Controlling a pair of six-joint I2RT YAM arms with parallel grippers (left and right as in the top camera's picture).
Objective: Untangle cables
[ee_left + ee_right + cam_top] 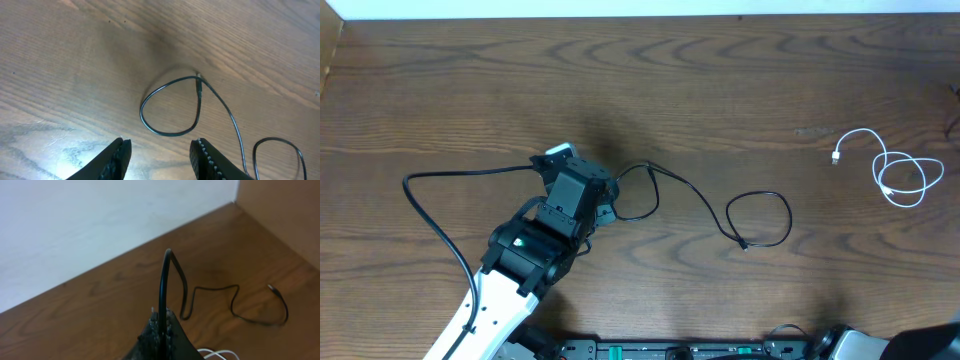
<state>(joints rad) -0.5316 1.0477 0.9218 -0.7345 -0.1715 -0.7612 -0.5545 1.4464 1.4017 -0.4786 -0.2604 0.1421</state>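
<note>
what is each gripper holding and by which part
The right gripper pinches a black cable partway along, away from its plug. The left gripper is open over a second, looped black cable, holding nothing.

The dark brown wood-grain bench point(720, 90) carried a thin black cable point(760, 194) near its middle. It lay flat in two loops joined by a curving run, its small plug end at the bottom of the right-hand loop. Well apart, toward the right edge, a thin white cable point(888, 155) lay in loose overlapping coils. A second thin black cable point(215, 287) rested partly on the wood near a corner.
</note>
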